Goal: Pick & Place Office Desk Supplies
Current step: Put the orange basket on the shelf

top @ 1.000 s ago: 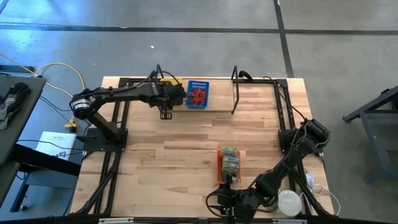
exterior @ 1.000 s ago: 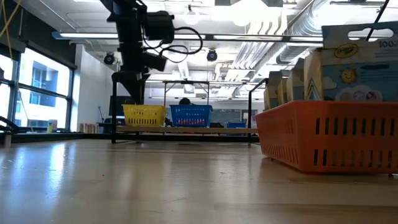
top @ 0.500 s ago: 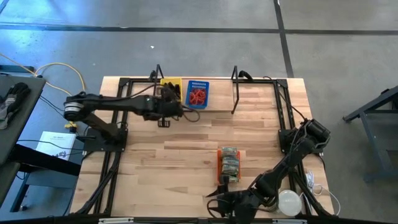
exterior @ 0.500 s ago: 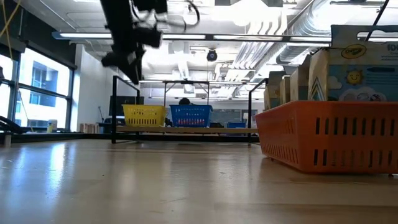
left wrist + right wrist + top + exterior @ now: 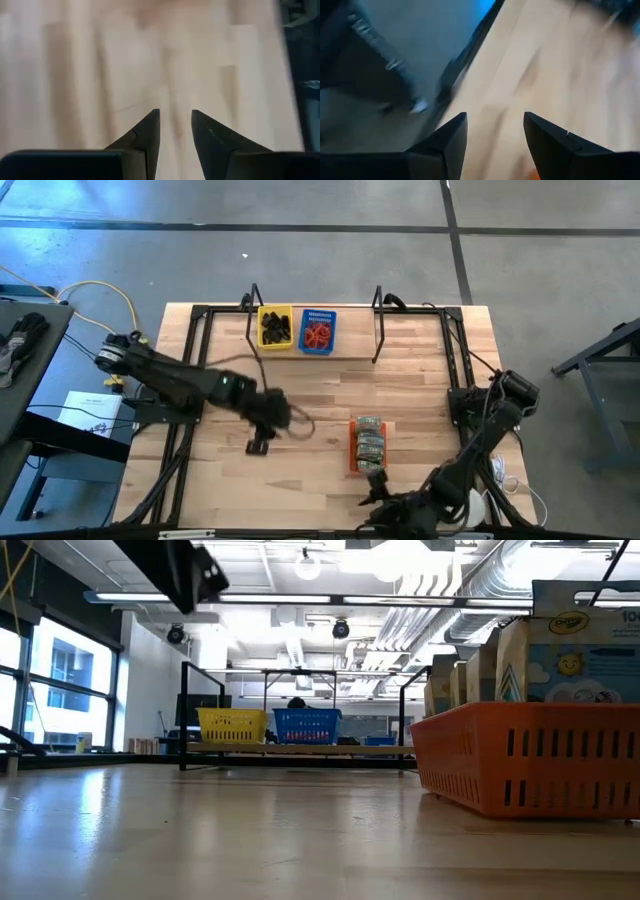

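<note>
Black clips [image 5: 275, 328] lie in the yellow tray [image 5: 262, 313] and red loops [image 5: 318, 334] in the blue tray [image 5: 331, 317], both at the table's far edge. Grey-green boxes [image 5: 369, 442] stand in the orange tray [image 5: 354, 450] near the table's middle; this tray also shows in the low view [image 5: 520, 755]. My left gripper [image 5: 258, 448] hangs open and empty over bare wood left of the orange tray, as the left wrist view [image 5: 175, 114] shows. My right gripper [image 5: 373, 498] is open and empty at the near edge, also seen in its wrist view [image 5: 495, 117].
A round white object [image 5: 465, 505] lies at the near right corner. A black frame [image 5: 378, 330] stands at the far edge around the trays. Bare wood lies between the far trays and the orange tray.
My left gripper has swung from beside the yellow tray at the far edge toward the near edge, to the table's middle left of the orange tray. My right gripper has shifted a little toward the right along the near edge.
</note>
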